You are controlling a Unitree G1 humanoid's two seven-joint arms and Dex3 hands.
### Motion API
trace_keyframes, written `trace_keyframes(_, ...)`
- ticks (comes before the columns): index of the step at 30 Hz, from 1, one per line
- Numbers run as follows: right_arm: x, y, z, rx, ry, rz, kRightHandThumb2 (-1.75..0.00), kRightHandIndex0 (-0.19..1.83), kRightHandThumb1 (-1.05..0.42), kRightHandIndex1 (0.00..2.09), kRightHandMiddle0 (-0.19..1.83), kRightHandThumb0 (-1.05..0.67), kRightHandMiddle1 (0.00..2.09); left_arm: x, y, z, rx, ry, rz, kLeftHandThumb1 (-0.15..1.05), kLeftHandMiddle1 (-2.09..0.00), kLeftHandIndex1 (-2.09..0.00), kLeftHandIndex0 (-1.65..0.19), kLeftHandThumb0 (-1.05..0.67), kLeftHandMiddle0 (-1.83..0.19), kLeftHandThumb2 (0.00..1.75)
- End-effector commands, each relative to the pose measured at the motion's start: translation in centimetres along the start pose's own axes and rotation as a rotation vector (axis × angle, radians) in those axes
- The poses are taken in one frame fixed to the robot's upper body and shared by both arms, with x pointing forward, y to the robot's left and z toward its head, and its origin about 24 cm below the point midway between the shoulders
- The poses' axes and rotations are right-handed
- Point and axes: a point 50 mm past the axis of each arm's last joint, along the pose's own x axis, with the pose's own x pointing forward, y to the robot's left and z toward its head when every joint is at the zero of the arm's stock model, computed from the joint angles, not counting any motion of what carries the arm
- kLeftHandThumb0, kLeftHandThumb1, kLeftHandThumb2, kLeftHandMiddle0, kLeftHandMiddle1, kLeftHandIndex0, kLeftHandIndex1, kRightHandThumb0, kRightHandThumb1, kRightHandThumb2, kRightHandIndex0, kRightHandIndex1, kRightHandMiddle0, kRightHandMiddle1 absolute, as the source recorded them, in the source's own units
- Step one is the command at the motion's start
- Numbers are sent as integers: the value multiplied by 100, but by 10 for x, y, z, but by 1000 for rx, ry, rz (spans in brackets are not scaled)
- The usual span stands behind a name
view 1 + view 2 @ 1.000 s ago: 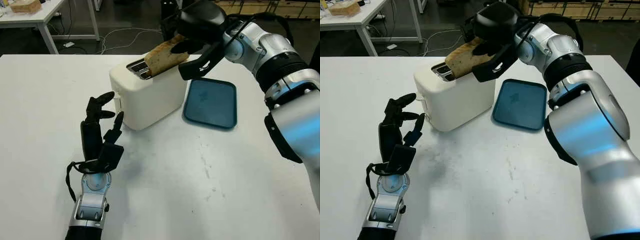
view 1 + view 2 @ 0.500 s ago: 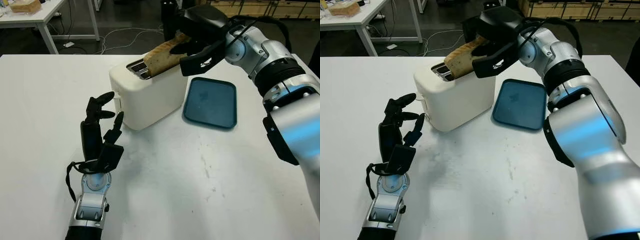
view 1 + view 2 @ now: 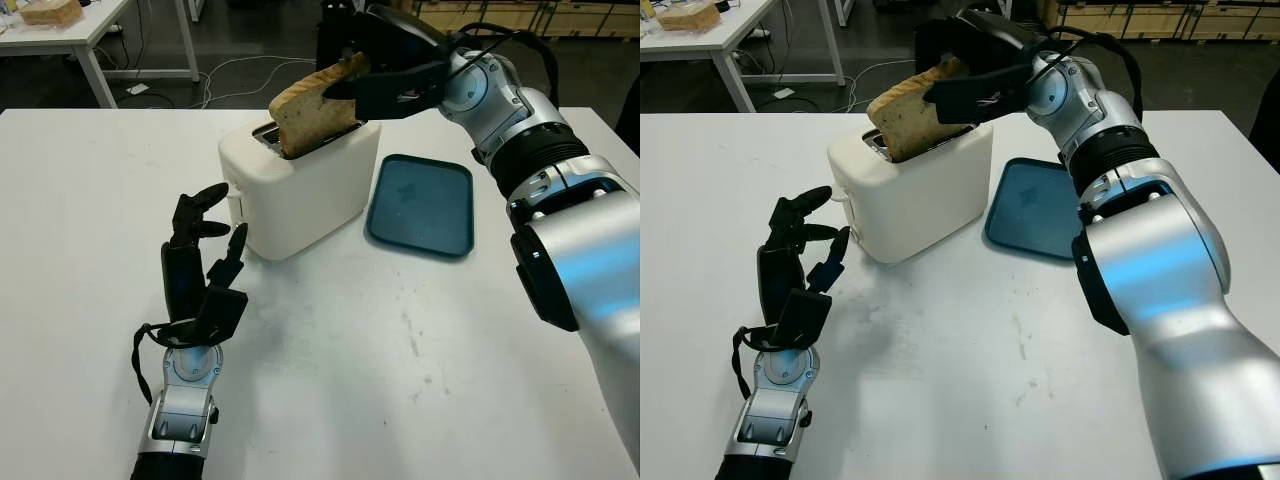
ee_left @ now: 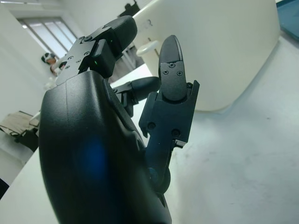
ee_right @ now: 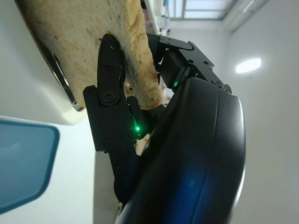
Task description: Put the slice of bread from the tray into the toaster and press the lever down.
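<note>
Left hand [image 3: 200,270]: nearest the robot, open and holding nothing, raised above the white tabletop [image 3: 330,360] just in front of the toaster's near end. It looks parked there so it can reach the lever once the bread is seated.

Lever [image 3: 236,205]: a pale tab on the near end face of the toaster, up at its high position and facing the left hand. Judged not yet pressed.

Toaster [image 3: 300,185]: a white two-slot body set at an angle on the tabletop, slots facing up, so the bread can only go in edge first from above.

Tray [image 3: 422,205]: the dark teal tray lies flat just beside the toaster's right side, with nothing on it. Its closeness keeps the carry from tray to slot short.

Slice of bread [image 3: 310,105]: stands tilted with its lower edge entering a slot and most of it above the toaster top. I judge it lined up but not yet dropped in.

Right hand [image 3: 385,75]: farthest out, above the toaster's far end, fingers [image 5: 110,74] closed on the upper part of the slice, one on each face. Pinching high leaves the lower edge free to slide down.

Step in hand: lowering and releasing the slice; lever press comes after.
</note>
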Motion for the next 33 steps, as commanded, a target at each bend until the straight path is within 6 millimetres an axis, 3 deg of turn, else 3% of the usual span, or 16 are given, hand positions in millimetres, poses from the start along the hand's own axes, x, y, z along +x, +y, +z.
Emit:
trace_keyframes(1,1,5,-2,1,19,17,-47,83,-92,175,57,-42,175,-1,-1,0,4,-3,2,92,-153,-77,-25,-32,-18,37)
trace_keyframes(8,-3,21,-16,-125,113,98,-45,73,-92,175,51,-40,175,-1,0,1,-1,-9,6,92,-152,-76,-26,-31,-18,37)
trace_keyframes(10,-4,26,-21,-135,145,121,-44,64,-92,175,54,-40,151,-1,0,1,2,-12,7,92,-152,-75,-27,-31,-18,37)
trace_keyframes(14,-8,34,-30,-144,178,155,-44,61,-92,175,55,-38,153,0,0,2,-3,-8,9,92,-153,-75,-27,-30,-18,37)
trace_keyframes(17,-11,37,-35,-144,198,165,-42,60,-92,157,60,-39,120,0,0,2,-5,-11,8,92,-153,-75,-27,-31,-18,37)
trace_keyframes(21,-13,35,-39,-144,227,170,-39,60,-92,127,67,-54,91,0,0,1,-5,-6,7,92,-154,-74,-27,-31,-17,37)
trace_keyframes(25,-14,29,-39,-261,222,167,-28,30,-92,52,51,-69,19,-1,0,1,-1,-4,6,92,-153,-74,-27,-31,-17,37)
trace_keyframes(29,-16,19,-38,-284,189,81,-17,8,-92,31,32,-79,1,-1,-1,1,-11,-7,5,92,-154,-74,-28,-30,-18,37)
trace_keyframes(33,-18,-1,-34,-311,139,-76,-23,0,-92,21,16,-85,0,-2,0,0,3,-5,9,92,-154,-75,-28,-31,-17,37)
